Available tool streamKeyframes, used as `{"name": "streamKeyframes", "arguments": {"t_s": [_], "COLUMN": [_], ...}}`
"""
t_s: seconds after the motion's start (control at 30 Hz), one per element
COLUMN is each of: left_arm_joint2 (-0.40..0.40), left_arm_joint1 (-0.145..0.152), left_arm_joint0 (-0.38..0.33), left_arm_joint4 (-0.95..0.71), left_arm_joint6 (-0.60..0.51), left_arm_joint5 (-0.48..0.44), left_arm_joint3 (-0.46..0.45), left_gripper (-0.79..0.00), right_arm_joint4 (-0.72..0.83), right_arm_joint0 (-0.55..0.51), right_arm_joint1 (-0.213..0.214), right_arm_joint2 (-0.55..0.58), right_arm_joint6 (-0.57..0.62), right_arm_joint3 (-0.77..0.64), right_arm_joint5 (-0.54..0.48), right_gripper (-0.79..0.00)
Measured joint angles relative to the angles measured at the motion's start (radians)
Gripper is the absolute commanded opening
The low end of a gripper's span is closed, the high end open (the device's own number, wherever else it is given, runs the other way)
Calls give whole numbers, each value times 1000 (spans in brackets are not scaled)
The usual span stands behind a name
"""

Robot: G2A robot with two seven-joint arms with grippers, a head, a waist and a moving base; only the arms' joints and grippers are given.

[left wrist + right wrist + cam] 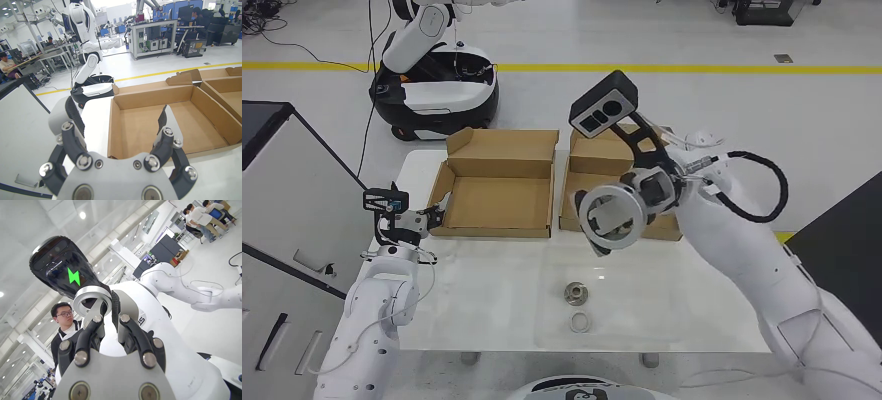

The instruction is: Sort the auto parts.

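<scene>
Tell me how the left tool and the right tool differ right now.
The left tool is open and empty; the right tool is shut on a metal ring. The left tool sits low at a box edge; the right tool is held high, pointing upward. Both are the same build.

A polished silver metal ring (88, 290) shines smooth and satin; the open brown cardboard box (497, 200) looks matt and papery, the white table top (492, 300) smooth, slightly glossy.
</scene>
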Motion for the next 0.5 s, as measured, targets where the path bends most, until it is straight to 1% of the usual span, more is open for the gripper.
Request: {"name": "streamKeyframes", "arguments": {"t_s": [0.23,0.5], "left_arm_joint2": [0,0], "left_arm_joint1": [0,0], "left_arm_joint0": [0,0], "left_arm_joint4": [0,0], "left_arm_joint6": [0,0], "left_arm_joint5": [0,0], "left_arm_joint3": [0,0], "left_gripper": [0,0], "right_arm_joint4": [103,98], "right_arm_joint0": [-14,-9], "right_arm_joint1": [-23,-42], "right_arm_joint2": [1,2], "right_arm_joint6": [35,46], "right_arm_joint3": [5,24], "right_arm_joint5": [-27,-14], "right_gripper": [-785,-785]}}
